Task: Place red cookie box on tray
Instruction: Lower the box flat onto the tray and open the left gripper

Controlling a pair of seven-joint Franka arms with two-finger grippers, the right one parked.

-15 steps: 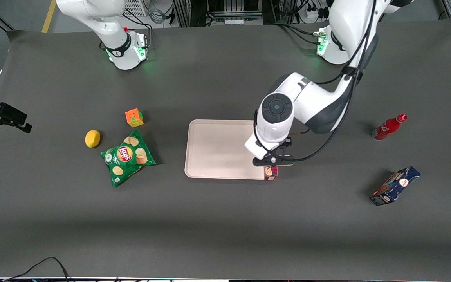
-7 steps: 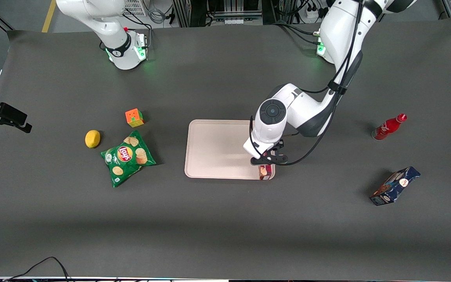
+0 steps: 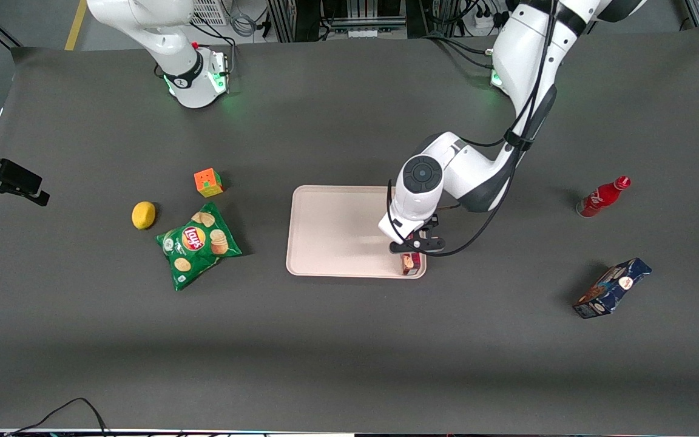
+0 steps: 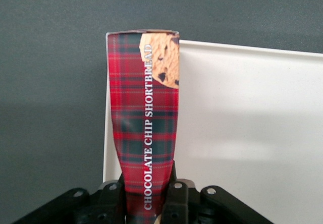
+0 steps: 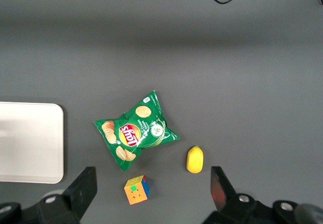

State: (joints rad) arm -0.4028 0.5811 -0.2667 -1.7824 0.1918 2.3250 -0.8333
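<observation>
Red plaid with white "CHOCOLATE CHIP SHORTBREAD" lettering and a cookie picture, the red cookie box point(image 4: 146, 128) is held long axis level, pinched across its narrow width by the gripper point(image 3: 413, 246), one end at the tray point(image 3: 331, 230) corner nearest the front worktop edge, working arm's side.

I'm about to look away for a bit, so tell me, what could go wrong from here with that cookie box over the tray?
The gripper holds the red cookie box across its narrow width, right along the tray edge nearest the working arm. Released there, it might land on the rim or partly on the table. Held on edge, the long box could also tip over when let go.
</observation>
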